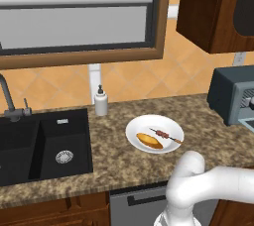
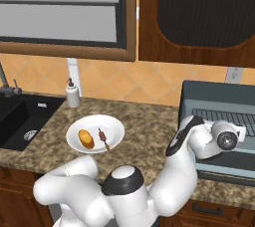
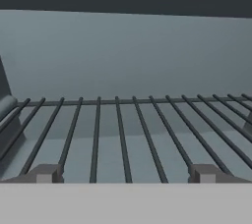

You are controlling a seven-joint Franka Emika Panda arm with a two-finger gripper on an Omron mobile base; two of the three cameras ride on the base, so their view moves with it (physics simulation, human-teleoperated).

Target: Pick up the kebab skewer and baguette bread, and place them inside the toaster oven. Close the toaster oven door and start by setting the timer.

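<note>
On the counter a white plate [image 1: 133, 125] [image 2: 113, 126] holds the golden baguette bread [image 1: 149, 141] [image 2: 86, 139] and the kebab skewer [image 1: 165, 135] [image 2: 103, 139] side by side. The blue-grey toaster oven [image 1: 225, 88] [image 2: 214, 94] stands to the right of the plate. Its door [image 2: 224, 164] hangs down, open. My hand reaches into the oven mouth in the right base view. In the hand view my gripper [image 3: 125, 175] is open just above the wire rack [image 3: 123, 129] [image 2: 224, 116], with nothing between its fingertips [image 3: 47, 174].
A white soap bottle [image 1: 101, 101] [image 2: 72, 94] stands behind the plate by the wall. The black sink [image 1: 44, 145] [image 2: 20, 121] with its faucet [image 1: 10, 101] lies to the left. A dark wooden cabinet [image 1: 213, 7] [image 2: 199, 17] hangs over the oven.
</note>
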